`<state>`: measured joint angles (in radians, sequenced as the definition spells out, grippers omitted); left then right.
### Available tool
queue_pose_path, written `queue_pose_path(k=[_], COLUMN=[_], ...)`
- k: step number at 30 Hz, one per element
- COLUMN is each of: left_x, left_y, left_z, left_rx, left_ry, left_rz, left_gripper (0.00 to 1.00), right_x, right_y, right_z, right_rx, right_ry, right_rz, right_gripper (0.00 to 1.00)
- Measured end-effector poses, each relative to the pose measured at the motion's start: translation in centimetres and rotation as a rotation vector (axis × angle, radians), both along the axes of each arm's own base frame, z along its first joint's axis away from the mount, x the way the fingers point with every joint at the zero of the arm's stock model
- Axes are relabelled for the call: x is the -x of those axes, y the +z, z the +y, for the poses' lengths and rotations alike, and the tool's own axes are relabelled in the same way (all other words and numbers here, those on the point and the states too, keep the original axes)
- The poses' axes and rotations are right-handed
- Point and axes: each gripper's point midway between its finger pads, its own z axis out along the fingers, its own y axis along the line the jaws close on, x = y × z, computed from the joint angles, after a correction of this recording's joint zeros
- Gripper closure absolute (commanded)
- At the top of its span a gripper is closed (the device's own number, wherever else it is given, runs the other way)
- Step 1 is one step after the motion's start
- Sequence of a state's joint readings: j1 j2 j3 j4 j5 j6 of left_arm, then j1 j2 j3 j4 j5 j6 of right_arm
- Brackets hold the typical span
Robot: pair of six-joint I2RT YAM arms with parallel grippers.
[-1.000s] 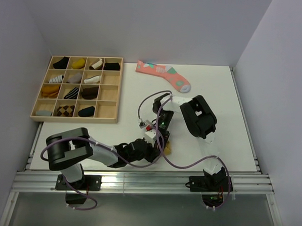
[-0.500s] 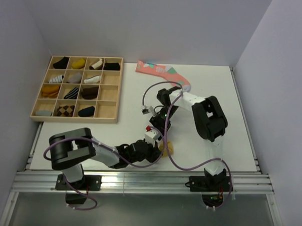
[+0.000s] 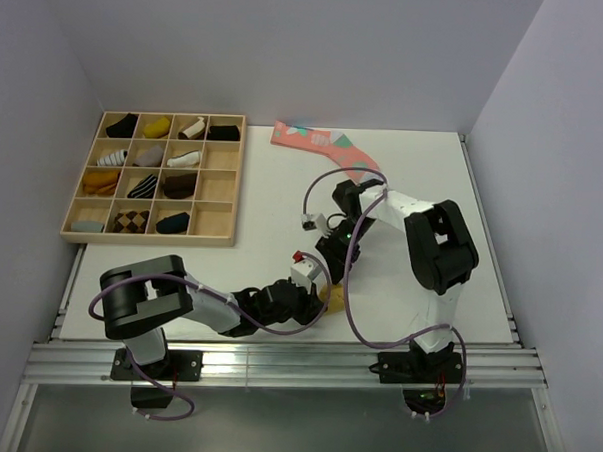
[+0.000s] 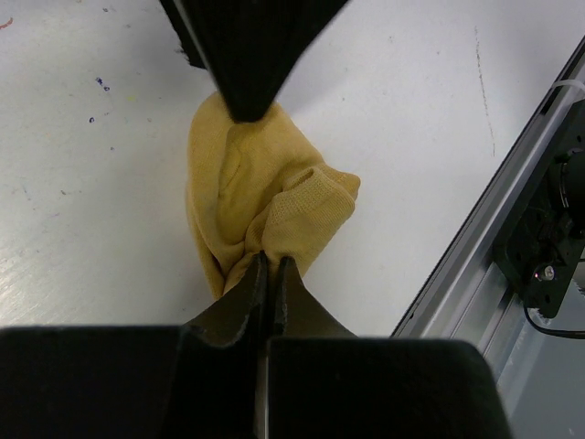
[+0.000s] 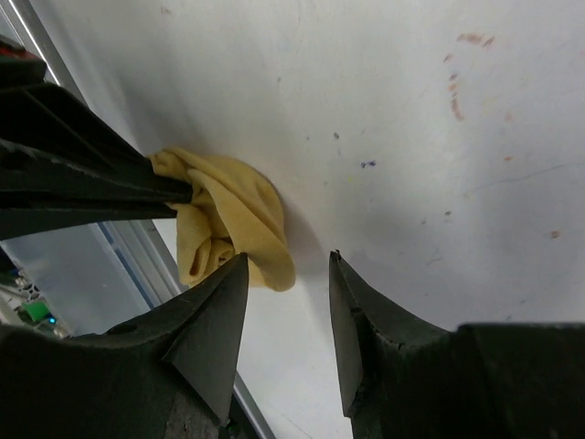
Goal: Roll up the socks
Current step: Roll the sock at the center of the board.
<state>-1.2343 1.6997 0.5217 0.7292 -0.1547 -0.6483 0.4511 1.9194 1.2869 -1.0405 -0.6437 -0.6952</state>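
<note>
Scene: white table (image 3: 453, 193) seen from above. Two robot arms are mounted at its near edge, and both reach to one spot near-centre.
Sock place: the mustard sock (image 4: 265, 210) lies on the table close to the near edge, about mid-width, btwn the two grippers.
Sock shape: bunched into a loose, folded lump, not a tight roll. A ribbed cuff fold sits on top, on the side toward the near rail (image 4: 475, 265).
Sock axis: in the left wrist view the lump's long axis runs straight away from the fingers, i.e. approx left to right along the near edge. The top view is too small to confirm.
Sock ends: the left end is in the pinch. The right end is rounded and points at the other arm's dark fingertip.
Left side: the left gripper (image 4: 271, 265) comes in low from the left. Its jaws are clenched on the sock's edge, w/ a thin fold of fabric btwn the tips.
Right side: the right gripper (image 5: 289, 258) hangs over the sock from the far side, jaws released, w/ bare table showing btwn them. The sock sits beside and partly behind one finger. Can't tell if that fingertip touches it.
Tray: wooden tray (image 3: 151, 238) at far left, 4x4 compartments, most holding rolled socks, well apart from the mustard sock.
Pink sock: a long pink sock (image 3: 325, 147) w/ teal & white patches lies flat at the far edge, centre, its length approx left to right.
</note>
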Motion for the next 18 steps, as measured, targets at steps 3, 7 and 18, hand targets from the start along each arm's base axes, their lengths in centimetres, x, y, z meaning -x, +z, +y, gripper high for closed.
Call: queue_pose_path(k=[3, 7, 18], left_x=[0.00, -0.01, -0.03], left_y=[0.00, 0.00, -0.02], left_z=[0.00, 0.00, -0.06], left_rx=[0.000, -0.001, -0.007], left_ry=[0.000, 0.001, 0.000], left_rz=[0.000, 0.000, 0.002], left_gripper=[1.00, 1.00, 1.00], right_x=[0.81, 0.79, 1.40], right_y=[-0.57, -0.61, -1.10], right_z=[-0.56, -0.57, -0.13], right_rx=[0.019, 0.018, 0.024], right_ry=[0.005, 0.008, 0.036], right_rz=[0.021, 0.019, 0.034], right_gripper=[0.51, 0.51, 0.69])
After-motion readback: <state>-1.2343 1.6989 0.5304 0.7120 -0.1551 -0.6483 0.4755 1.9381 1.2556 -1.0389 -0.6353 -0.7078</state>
